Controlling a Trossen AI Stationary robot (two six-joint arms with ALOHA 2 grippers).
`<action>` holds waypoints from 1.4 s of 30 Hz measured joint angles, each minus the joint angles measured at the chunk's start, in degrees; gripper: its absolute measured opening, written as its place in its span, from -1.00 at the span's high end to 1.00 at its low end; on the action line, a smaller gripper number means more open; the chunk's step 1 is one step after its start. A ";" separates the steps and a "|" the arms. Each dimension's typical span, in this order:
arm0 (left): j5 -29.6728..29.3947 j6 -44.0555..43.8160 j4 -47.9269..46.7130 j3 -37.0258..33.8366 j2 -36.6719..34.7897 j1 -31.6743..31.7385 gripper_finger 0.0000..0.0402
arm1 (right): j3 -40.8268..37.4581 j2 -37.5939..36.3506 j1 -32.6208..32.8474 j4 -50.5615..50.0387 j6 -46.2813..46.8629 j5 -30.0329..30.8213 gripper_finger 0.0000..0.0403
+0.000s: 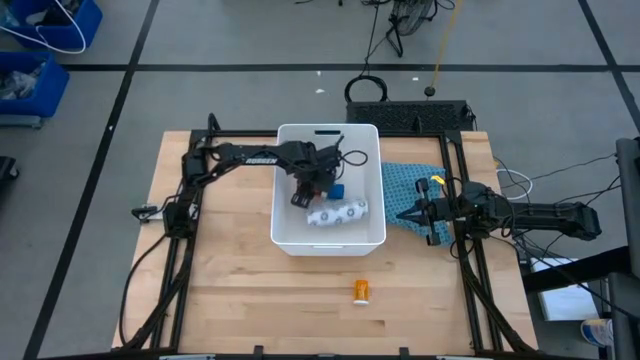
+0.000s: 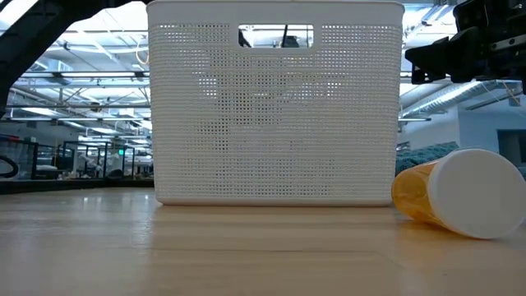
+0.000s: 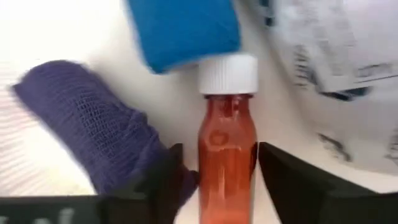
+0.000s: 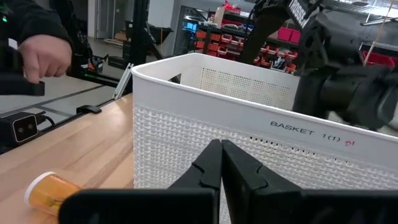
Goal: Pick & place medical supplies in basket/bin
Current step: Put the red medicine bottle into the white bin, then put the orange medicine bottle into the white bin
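Observation:
The white basket [image 1: 280, 200] stands mid-table; it also fills the low view [image 2: 275, 123]. My left gripper [image 1: 315, 185] reaches down inside it and is open around a red bottle [image 3: 227, 155] with a white cap. In the basket next to it are a blue cube [image 3: 183, 28], a dark blue gauze piece [image 3: 93, 124] and a white patterned packet [image 1: 338, 212]. An orange bottle [image 1: 361, 290] lies on its side on the table near the basket's front. My right gripper [image 4: 221, 162] is shut, hovering right of the basket over a teal cloth [image 1: 400, 185]. My left gripper has the red bottle's lower body [image 3: 227, 186] between its two open fingers [image 3: 168, 180]. It comes from above into the basket, with the fingers lying along the bottle. The capped end [image 3: 228, 74] points away from the gripper, close by the blue cube. The bottle rests on the basket floor.
A person's hand [image 4: 43, 53] shows beyond the table's edge in the right wrist view. Bare wood lies in front of the basket around the orange bottle [image 2: 456, 193]. Black frame rails [image 1: 180, 260] run along the table's left and right sides.

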 joint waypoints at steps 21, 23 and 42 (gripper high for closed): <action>-3.94 -2.74 -32.09 43.11 -2.38 -1.96 -0.13 | 0.01 0.02 -0.02 -0.04 0.21 -0.02 1.00; -4.03 -2.93 -31.03 41.92 -6.76 -1.61 0.19 | 0.00 -0.01 0.01 -0.04 0.21 0.00 1.00; 21.16 -13.62 18.05 -10.57 -49.14 2.80 0.99 | 0.02 0.06 -0.06 0.37 -0.22 -0.03 1.00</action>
